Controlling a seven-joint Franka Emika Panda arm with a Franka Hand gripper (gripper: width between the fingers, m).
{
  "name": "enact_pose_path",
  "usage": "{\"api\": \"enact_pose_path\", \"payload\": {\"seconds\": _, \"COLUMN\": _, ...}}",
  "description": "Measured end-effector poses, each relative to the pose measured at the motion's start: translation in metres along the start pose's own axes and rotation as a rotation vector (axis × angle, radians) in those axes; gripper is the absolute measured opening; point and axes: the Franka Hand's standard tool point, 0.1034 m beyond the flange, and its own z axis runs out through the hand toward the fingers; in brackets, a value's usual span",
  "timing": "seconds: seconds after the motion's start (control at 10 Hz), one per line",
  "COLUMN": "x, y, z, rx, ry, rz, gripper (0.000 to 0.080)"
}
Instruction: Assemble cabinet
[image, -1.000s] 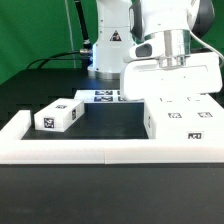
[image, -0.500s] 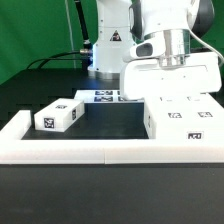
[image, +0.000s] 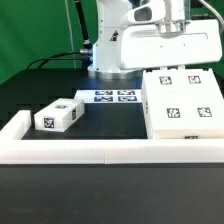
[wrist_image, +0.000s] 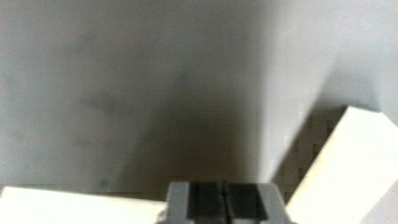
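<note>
- The big box, the cabinet's main part, is tipped up, its far edge raised off the black table, right up against the low border wall. A broad face with four square tags is showing on top.
- The gripper is lifting the big box's far edge from behind. In the wrist view its fingers are looking pressed together with nothing between them (the picture is blurry, so that is only my reading).
- The small box is lying well apart from the big box, toward the exterior view's left. The marker board is lying flat near the big box's far corner.
- I'm thinking a descent from here could let the big box's raised edge back down, since closed fingers give no hold.
- Both boxes are looking like smooth, hard white plastic with square edges, so they would likely be slippery to pinch.
</note>
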Motion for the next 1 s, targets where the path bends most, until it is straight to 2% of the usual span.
{"api": "enact_pose_path", "payload": {"seconds": 0.2, "x": 0.014, "y": 0.001, "z": -0.015, "rx": 0.012, "ry": -0.039, "rz": -0.005, "gripper": 0.0002}}
{"api": "enact_pose_path", "payload": {"seconds": 0.7, "x": 0.011, "y": 0.001, "z": -0.013, "rx": 0.014, "ry": -0.051, "rz": -0.005, "gripper": 0.0002}}
{"api": "enact_pose_path", "payload": {"seconds": 1.0, "x": 0.022, "y": 0.001, "z": -0.031, "rx": 0.014, "ry": -0.042, "rz": -0.007, "gripper": 0.0002}}
